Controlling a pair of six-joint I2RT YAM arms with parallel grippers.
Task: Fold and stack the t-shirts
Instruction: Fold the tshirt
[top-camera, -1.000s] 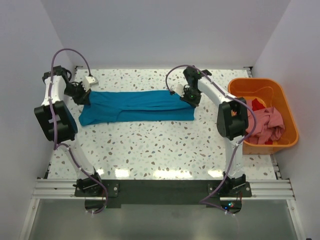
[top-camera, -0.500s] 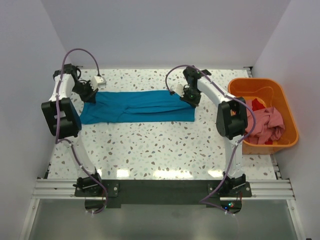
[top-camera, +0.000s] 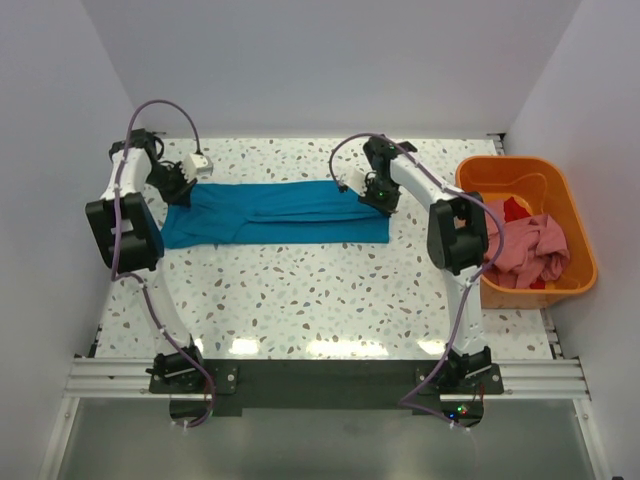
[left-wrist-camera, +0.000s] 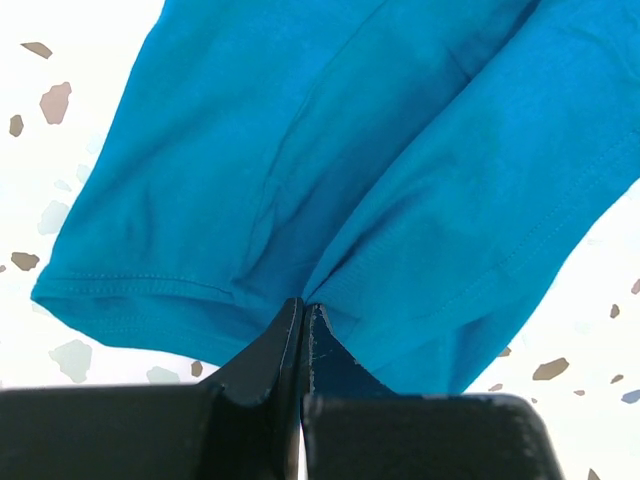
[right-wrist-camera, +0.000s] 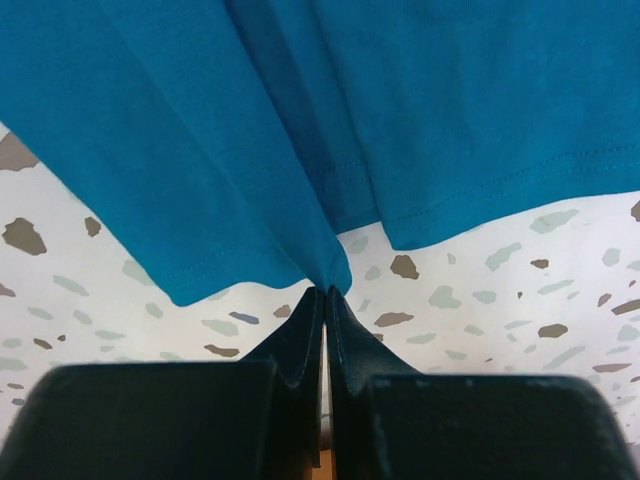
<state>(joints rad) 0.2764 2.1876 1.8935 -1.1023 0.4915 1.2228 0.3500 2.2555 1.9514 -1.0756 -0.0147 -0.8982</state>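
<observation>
teal shirt: flat on the far half of the table, laid out as a long narrow band. long axis runs left-right.
left gripper: at the band's left end, jaws pressed together on a small pinch of teal cloth. wrist view shows the fabric gathering into the tips.
right gripper: at the band's right end, jaws pinched shut on a bit of the hem edge. cloth meets the tips in its wrist view.
key relation: one claw per end, so neither arm is nearer. from each claw the shirt's body runs inward toward table centre, along the long axis.
likely step: lengthwise fold looks done, so probably both claws let go next and move to the band's near edge, one at each end, for another lengthwise fold.
pink shirt: bunched in the orange tub at the table's right edge, well apart from the teal one, not folded.
red shirt: same tub, mostly under the pink one.
in the way: nothing lies on the band between the claws. the right arm's elbow sits between the shirt's right end and the tub, so an outward swing looks tight.
risk: both pinches are small and a thin hem could slip mid-carry.
</observation>
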